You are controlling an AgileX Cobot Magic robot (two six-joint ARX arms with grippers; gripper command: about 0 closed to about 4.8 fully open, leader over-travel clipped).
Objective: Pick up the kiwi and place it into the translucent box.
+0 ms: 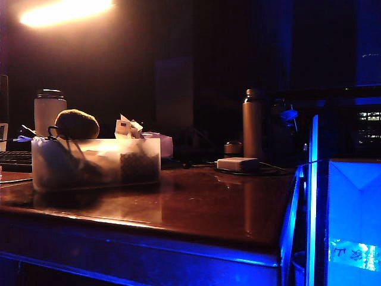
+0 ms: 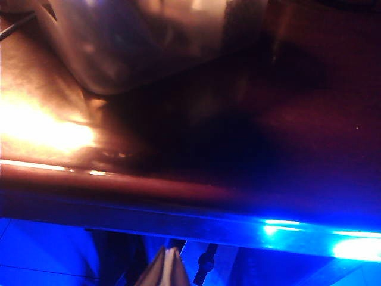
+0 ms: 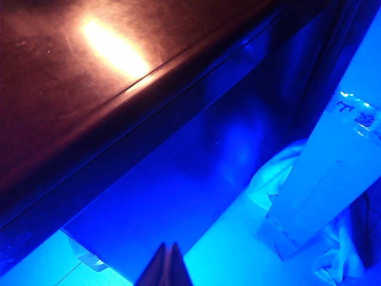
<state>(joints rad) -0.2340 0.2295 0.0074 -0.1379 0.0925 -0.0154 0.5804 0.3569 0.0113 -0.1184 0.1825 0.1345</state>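
**Both jaws pressed shut and empty, kiwi sitting on top of the box**

Closed tight with nothing between them, the left gripper [image 2: 168,268] shows only its fingertips, met in a point off the near edge of the wooden table [image 1: 196,205]. Its wrist view looks past that edge to a rounded corner of the translucent box [image 2: 137,47] on the glossy top. The right gripper [image 3: 166,267] is likewise clenched and holds nothing; it hangs beyond the table's edge, above a blue-lit floor and a pale upright panel [image 3: 324,179].

From the exterior view neither arm can be seen. The translucent box [image 1: 95,164] stands on the left part of the table, cluttered with cables and small items. The kiwi [image 1: 77,124] rests on top of that clutter at the box's left end, rising above the rim. Behind it stands a white bottle [image 1: 49,110]. Farther right, well apart, lie a small flat white block [image 1: 237,164] and a tall metal flask [image 1: 253,124].
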